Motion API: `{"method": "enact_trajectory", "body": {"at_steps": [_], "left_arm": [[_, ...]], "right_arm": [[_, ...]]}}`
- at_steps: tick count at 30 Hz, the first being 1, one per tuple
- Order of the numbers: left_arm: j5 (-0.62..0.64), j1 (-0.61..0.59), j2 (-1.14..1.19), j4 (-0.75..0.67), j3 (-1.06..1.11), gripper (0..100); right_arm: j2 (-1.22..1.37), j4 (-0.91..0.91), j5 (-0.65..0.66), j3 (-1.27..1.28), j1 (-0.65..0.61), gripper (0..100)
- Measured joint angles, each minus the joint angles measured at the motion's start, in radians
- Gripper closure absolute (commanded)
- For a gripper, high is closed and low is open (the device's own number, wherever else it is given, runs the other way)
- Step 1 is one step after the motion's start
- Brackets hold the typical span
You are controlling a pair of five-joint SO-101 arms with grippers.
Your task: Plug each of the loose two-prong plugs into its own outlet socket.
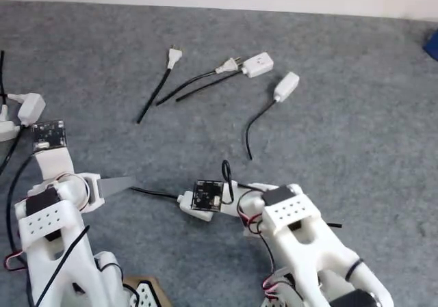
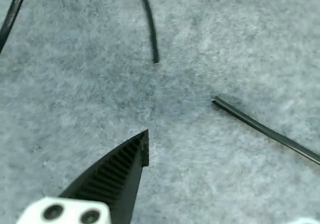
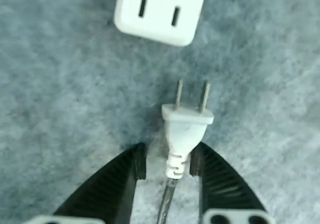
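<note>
On the tabletop [image 1: 356, 136], the far plug [image 1: 174, 55] is lying at the back, with its cord [image 1: 154, 91] running toward the left hand [image 1: 120, 184] at the near left. Right of it, the middle plug [image 1: 228, 65] is lying just beside the first socket [image 1: 259, 63]. The second socket [image 1: 286, 86] is sitting right of that one and a bit nearer. In the right wrist view, the near plug [image 3: 186, 121] is lying between the fingers [image 3: 115, 184] of the right hand [image 3: 168, 156], with its prongs [image 3: 179, 92] pointing at the near socket [image 3: 160, 9] just ahead.
</note>
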Motion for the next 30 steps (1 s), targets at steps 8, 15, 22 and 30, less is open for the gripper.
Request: {"method": "enact_trajectory", "body": {"at_steps": [8,15,22,30], "left_arm": [[0.000,-0.043,0.000,0.000,0.000,45],[0.000,-0.044,0.000,0.000,0.000,45],[0.000,-0.044,0.000,0.000,0.000,45],[0.000,0.008,0.000,0.032,-0.037,45]], "right_arm": [[0.098,-0.034,0.003,-0.051,0.000,86.5],[0.157,-0.051,0.048,-0.057,0.005,97.7],[0.193,-0.089,0.054,-0.071,0.055,99.2],[0.184,-0.103,-0.206,-0.083,0.031,99.2]]}}
